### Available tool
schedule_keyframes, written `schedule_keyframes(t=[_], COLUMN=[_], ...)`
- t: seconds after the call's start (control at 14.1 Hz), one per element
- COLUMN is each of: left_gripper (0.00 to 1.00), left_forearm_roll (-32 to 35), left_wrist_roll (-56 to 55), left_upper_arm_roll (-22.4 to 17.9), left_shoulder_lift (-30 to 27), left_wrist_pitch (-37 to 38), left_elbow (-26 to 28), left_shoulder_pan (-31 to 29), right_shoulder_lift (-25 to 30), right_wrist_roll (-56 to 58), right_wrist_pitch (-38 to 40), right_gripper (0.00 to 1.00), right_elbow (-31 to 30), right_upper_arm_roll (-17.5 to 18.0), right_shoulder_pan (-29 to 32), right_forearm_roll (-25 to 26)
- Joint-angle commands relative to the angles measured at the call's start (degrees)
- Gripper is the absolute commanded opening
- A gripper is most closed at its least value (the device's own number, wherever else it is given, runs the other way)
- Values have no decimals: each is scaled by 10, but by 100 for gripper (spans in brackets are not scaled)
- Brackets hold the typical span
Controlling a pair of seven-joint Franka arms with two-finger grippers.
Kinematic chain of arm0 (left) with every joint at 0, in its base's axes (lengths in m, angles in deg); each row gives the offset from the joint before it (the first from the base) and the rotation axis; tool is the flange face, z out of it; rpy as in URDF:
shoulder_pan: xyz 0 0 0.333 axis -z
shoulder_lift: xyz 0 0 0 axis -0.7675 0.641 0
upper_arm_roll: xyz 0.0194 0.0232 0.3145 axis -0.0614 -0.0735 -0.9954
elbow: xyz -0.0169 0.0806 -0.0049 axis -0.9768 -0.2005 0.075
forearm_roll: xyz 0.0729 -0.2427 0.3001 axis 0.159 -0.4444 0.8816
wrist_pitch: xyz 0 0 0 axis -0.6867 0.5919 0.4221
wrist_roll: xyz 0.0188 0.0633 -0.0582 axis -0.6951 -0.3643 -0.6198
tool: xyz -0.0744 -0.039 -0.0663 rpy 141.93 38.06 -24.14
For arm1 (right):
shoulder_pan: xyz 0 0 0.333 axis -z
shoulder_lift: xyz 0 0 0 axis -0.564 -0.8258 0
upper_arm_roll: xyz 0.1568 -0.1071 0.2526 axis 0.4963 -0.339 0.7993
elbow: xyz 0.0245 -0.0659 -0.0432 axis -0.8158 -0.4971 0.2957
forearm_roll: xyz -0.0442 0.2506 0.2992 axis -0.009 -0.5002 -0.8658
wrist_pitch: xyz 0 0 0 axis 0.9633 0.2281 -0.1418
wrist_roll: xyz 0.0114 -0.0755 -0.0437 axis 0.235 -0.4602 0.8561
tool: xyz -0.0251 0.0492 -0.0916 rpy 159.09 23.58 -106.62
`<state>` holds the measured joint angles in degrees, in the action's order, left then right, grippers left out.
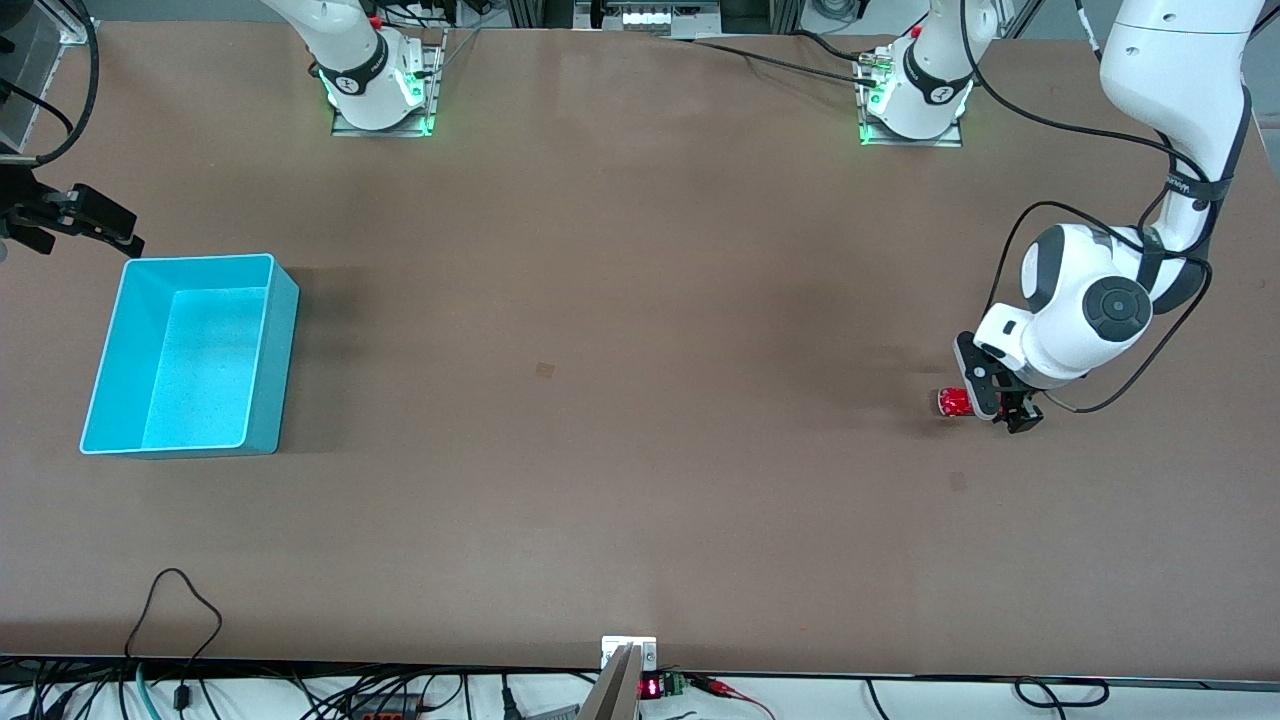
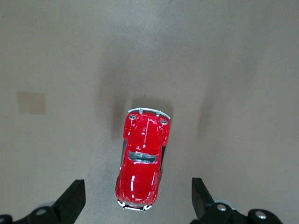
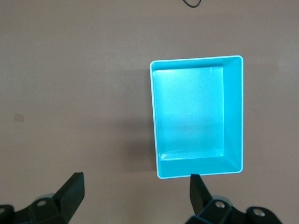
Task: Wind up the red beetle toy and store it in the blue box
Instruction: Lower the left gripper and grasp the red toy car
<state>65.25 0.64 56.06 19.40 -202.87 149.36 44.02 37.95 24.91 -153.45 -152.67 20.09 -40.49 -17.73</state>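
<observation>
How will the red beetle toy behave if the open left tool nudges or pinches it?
The red beetle toy sits on its wheels on the bare table, so a nudge would probably roll it. Its glossy rounded body looks slippery; pinching the flatter sides seems safer. The left tool hovers above it, open.
</observation>
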Motion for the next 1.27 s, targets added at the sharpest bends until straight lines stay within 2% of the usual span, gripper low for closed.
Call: schedule_keyframes(t=[0.0, 1.2], left_gripper=[100, 100], left_forearm_roll=[6, 6], left_wrist_roll=[11, 11], left_upper_arm_roll=[2, 8], left_shoulder_lift=[6, 4], left_wrist_pitch=[2, 3], left_elbow=[-15, -16], left_shoulder_pan=[1, 5], right_shoulder_lift=[-1, -1], right_wrist_roll=[5, 5], right_wrist_pitch=[-4, -1], right_gripper=[100, 100], right_elbow=[1, 0], right_upper_arm_roll=[0, -1], right_shoulder_pan=[2, 3], right_forearm_roll=[-6, -14])
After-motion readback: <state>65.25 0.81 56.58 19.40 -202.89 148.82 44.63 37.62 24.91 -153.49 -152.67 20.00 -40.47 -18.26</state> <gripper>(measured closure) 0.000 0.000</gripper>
